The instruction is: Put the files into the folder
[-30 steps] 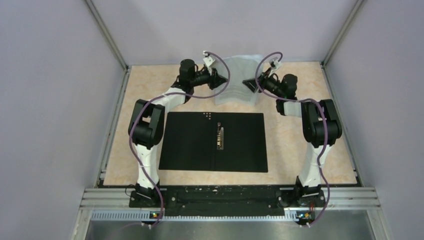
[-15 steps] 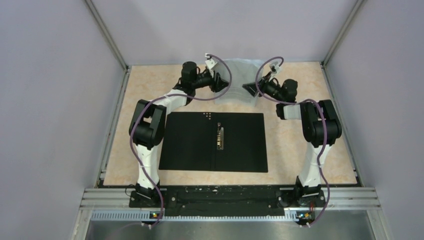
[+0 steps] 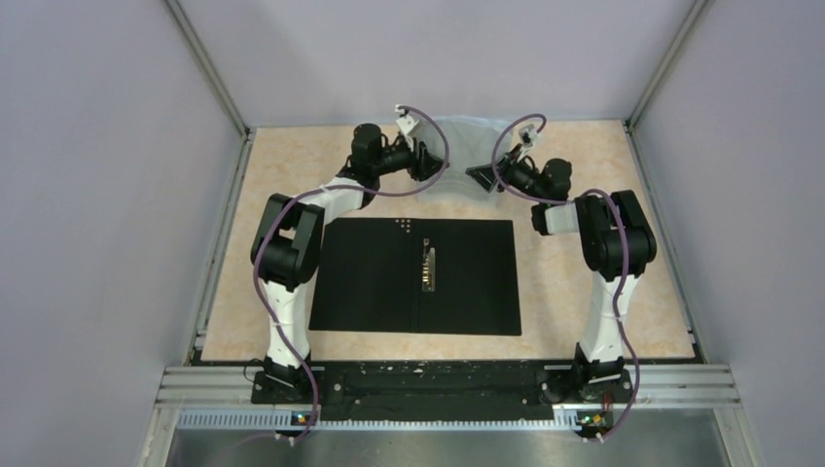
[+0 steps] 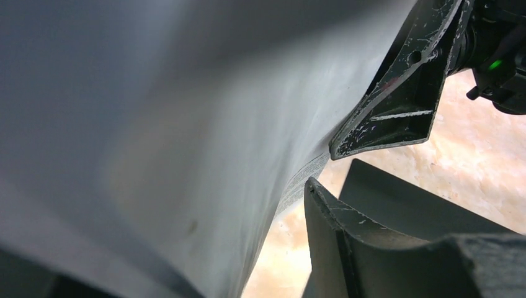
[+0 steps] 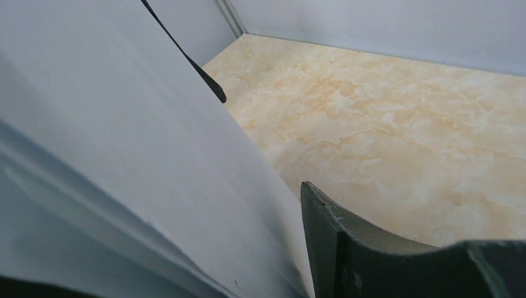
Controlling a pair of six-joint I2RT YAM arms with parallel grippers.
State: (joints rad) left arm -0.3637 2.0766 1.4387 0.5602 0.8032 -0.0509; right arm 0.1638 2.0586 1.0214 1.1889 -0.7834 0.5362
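Note:
The folder [image 3: 375,277] lies open in the middle of the table, black inside up, with its metal spine clip [image 3: 428,268]. The files [image 3: 457,156], white sheets, hang lifted at the far side between both grippers. My left gripper [image 3: 426,161] is part open on their left edge and my right gripper [image 3: 484,173] on their right edge. In the left wrist view the files [image 4: 155,136] fill the left, next to one finger [image 4: 347,248]; the right gripper [image 4: 397,112] and a folder corner [image 4: 397,198] show beyond. In the right wrist view the files [image 5: 124,155] cover the left beside one finger [image 5: 347,248].
The tan marbled table [image 3: 584,292] is closed in by grey walls at the left, right and back. A black base rail [image 3: 428,379] runs along the near edge, where both arms are mounted.
Both grippers have shifted slightly with the files held between them. The right gripper has moved a little left and nearer, and the sheets look shorter and more bowed.

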